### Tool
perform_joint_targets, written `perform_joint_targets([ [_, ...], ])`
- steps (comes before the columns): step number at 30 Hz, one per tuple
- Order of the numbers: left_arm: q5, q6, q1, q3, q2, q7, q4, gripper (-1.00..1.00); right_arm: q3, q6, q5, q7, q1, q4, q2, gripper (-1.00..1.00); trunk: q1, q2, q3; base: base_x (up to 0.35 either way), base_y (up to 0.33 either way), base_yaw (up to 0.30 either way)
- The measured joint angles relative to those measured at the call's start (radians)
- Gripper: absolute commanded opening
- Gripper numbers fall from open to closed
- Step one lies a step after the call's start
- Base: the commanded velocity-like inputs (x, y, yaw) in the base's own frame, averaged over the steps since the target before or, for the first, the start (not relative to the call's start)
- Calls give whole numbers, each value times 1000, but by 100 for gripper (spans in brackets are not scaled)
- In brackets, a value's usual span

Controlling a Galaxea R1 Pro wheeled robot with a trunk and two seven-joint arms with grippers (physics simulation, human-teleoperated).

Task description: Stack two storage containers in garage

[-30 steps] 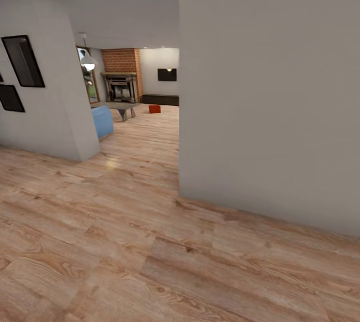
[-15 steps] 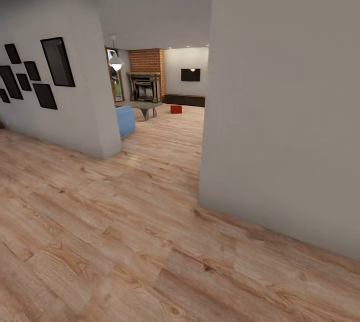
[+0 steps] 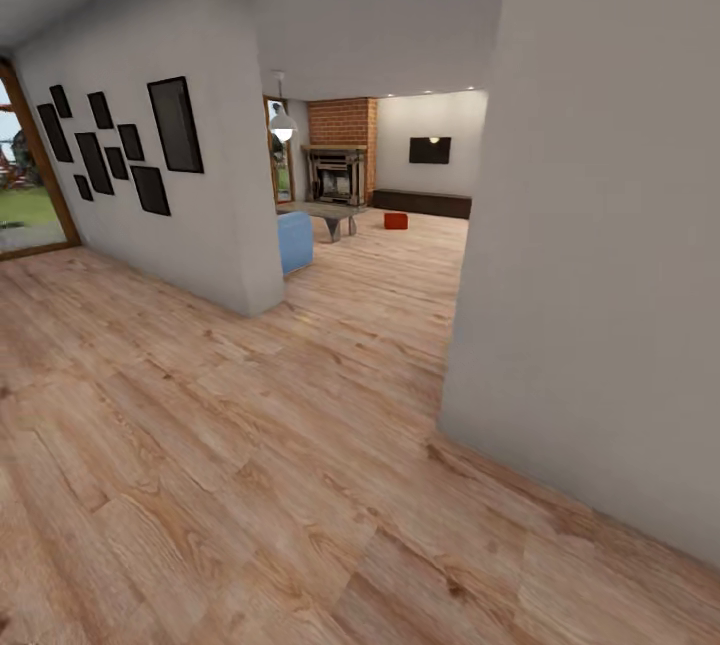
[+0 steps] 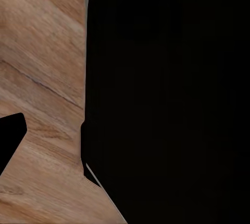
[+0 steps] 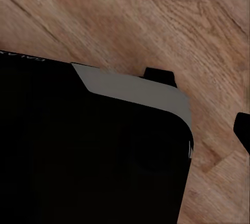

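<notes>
One orange-red storage container [image 3: 396, 221] sits on the living room's wood floor [image 3: 250, 445], far ahead near the fireplace [image 3: 336, 173]; either end effector's opening cannot be told.

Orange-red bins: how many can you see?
1. One storage container sits on the living room's wood floor, near the dark low bench and brick fireplace. The other may be hidden behind a wall.

Black picture frames [image 3: 120, 150] hang on a pale wall [image 3: 215, 215].
</notes>
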Motion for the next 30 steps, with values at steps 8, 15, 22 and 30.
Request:
perform_joint_targets([
  [8, 0, 0, 0, 0, 0, 0, 0, 100, 0, 0, 0, 0, 0, 0, 0, 100, 0, 0, 0, 322, 0, 276],
  [15, 0, 0, 0, 0, 0, 0, 0, 100, 0, 0, 0, 0, 0, 0, 0, 100, 0, 0, 0, 322, 0, 276],
  [22, 0, 0, 0, 0, 0, 0, 0, 100, 0, 0, 0, 0, 0, 0, 0, 100, 0, 0, 0, 322, 0, 276],
  [30, 0, 0, 0, 0, 0, 0, 0, 100, 0, 0, 0, 0, 0, 0, 0, 100, 0, 0, 0, 322, 0, 253],
])
